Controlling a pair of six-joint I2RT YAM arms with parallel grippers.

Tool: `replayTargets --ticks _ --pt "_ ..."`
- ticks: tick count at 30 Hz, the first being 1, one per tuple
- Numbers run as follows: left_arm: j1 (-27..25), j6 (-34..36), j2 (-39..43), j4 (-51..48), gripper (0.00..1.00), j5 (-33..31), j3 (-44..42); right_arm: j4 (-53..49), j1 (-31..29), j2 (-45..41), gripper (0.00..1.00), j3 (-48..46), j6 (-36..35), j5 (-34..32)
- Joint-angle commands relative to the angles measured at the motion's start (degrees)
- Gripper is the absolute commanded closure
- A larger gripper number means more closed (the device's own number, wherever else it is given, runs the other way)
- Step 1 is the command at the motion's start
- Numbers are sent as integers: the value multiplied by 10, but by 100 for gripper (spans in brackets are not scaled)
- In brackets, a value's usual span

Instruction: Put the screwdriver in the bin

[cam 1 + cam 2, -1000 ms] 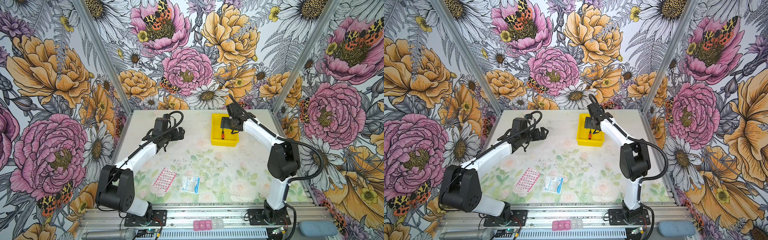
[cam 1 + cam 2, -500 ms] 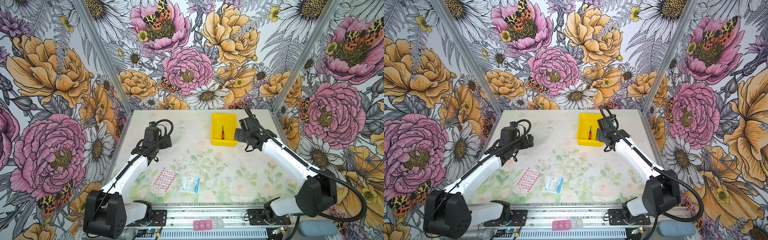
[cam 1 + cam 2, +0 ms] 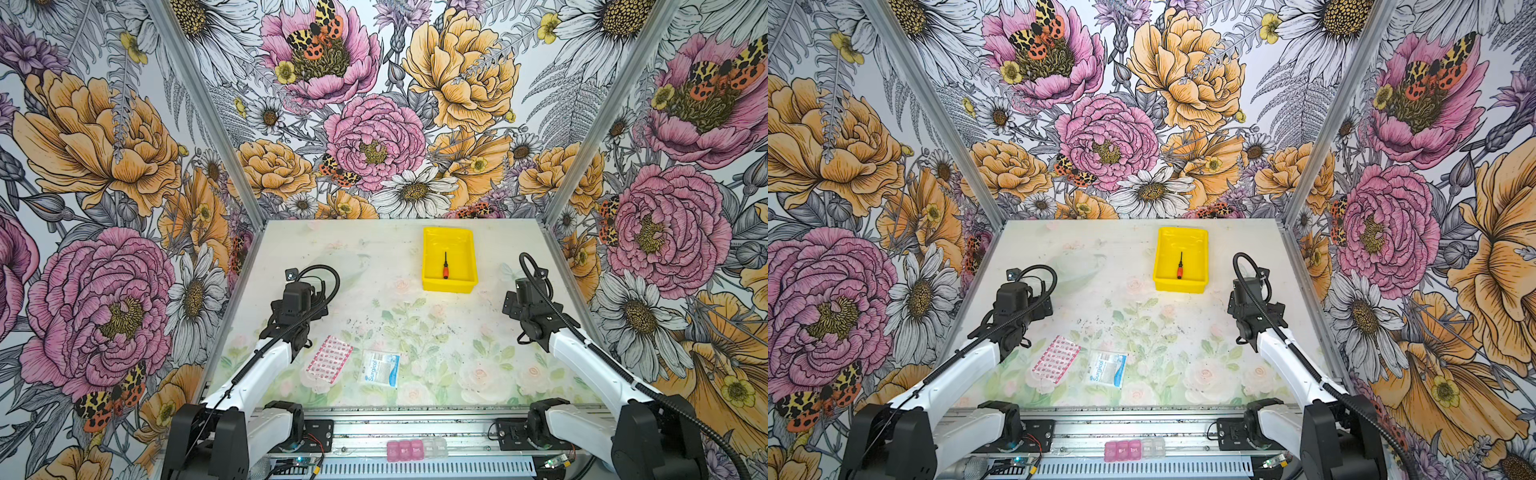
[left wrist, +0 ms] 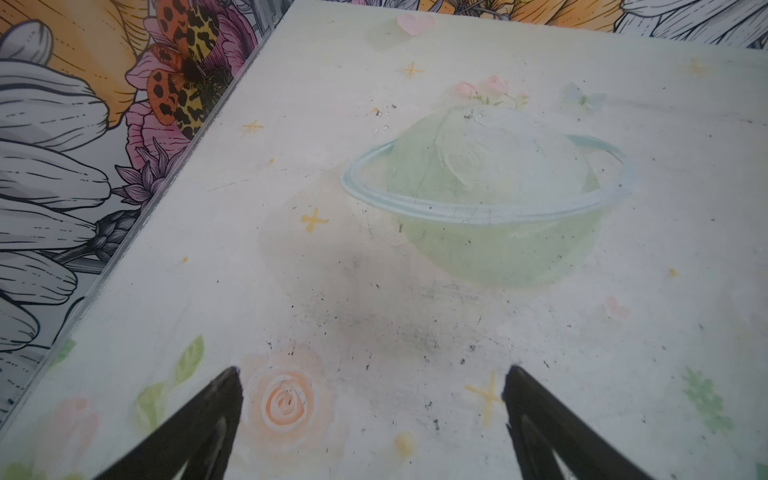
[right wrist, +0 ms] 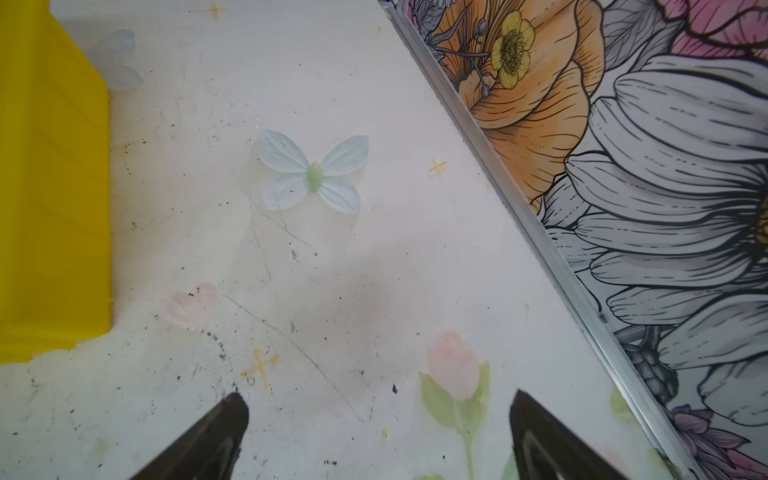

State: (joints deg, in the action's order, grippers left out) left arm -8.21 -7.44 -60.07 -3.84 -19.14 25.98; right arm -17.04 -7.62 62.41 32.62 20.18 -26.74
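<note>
The yellow bin (image 3: 448,286) (image 3: 1179,286) stands at the far middle-right of the table. The screwdriver (image 3: 445,268) (image 3: 1180,267) lies inside it on its floor, orange-red handle toward the front, dark shaft pointing away. My right gripper (image 5: 378,398) is open and empty, low over bare table to the right of the bin's near corner (image 5: 50,187); both top views show it (image 3: 524,289) (image 3: 1246,291) apart from the bin. My left gripper (image 4: 374,374) is open and empty over the left half of the table (image 3: 305,289).
A pink blister pack (image 3: 329,359) and a white-and-blue Surgical packet (image 3: 380,368) lie near the front middle. A pink-and-clear pill box (image 3: 415,449) sits on the front rail. The right wall's metal edge (image 5: 540,232) runs close beside my right gripper.
My right gripper has left the bin and drawn back to the right and front, leaving the screwdriver inside. The left arm has also pulled back toward the front left.
</note>
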Motion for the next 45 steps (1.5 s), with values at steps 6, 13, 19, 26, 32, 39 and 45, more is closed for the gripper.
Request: replayTargets --ticks 6,13,19,26,32,39,45 --pt "24 34 5 240 1 53 -82 261 57 -11 1 -108 -106 86" --pt "28 34 -68 280 1 60 -53 372 77 62 1 -100 -125 137" --pt "33 54 -153 378 1 61 -27 387 80 80 0 -92 -111 139" --pt "49 84 -201 384 1 67 8 456 89 127 1 -82 -113 150" --pt "78 86 -215 489 1 130 -36 489 94 222 1 -22 -124 164" --pt "102 72 -282 589 1 176 -53 543 94 238 0 -43 -139 197" --pt "101 69 -286 574 1 166 -44 655 89 258 0 -93 -152 209"
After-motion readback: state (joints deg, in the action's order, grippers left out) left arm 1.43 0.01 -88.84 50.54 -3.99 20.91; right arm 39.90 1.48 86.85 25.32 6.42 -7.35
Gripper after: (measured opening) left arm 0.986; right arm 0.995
